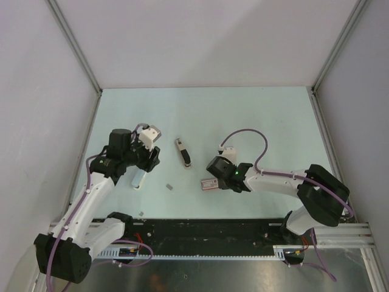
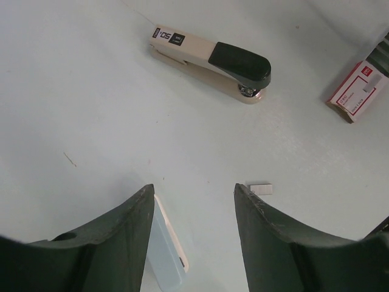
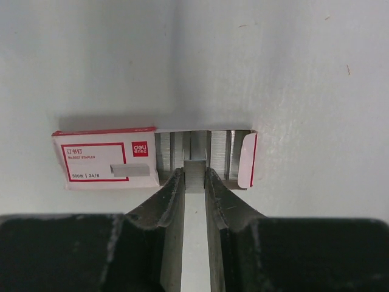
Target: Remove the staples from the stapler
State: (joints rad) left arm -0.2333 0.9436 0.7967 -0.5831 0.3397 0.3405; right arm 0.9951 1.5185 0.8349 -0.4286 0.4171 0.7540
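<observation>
While the left gripper (image 2: 194,190) gapes, the right gripper (image 3: 194,174) pinches a ribbed grey metal staple strip (image 3: 195,166).

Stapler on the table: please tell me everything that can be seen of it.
The stapler is small and slim. Its beige body looks like plastic, with a dark glossy grip on top at one end and a small label reading "50" at the other. A bit of metal shows under the dark end. It looks closed and lies on its base on the pale table, near the middle, with the dark end toward the near edge. Nothing but the table touches it.
</observation>
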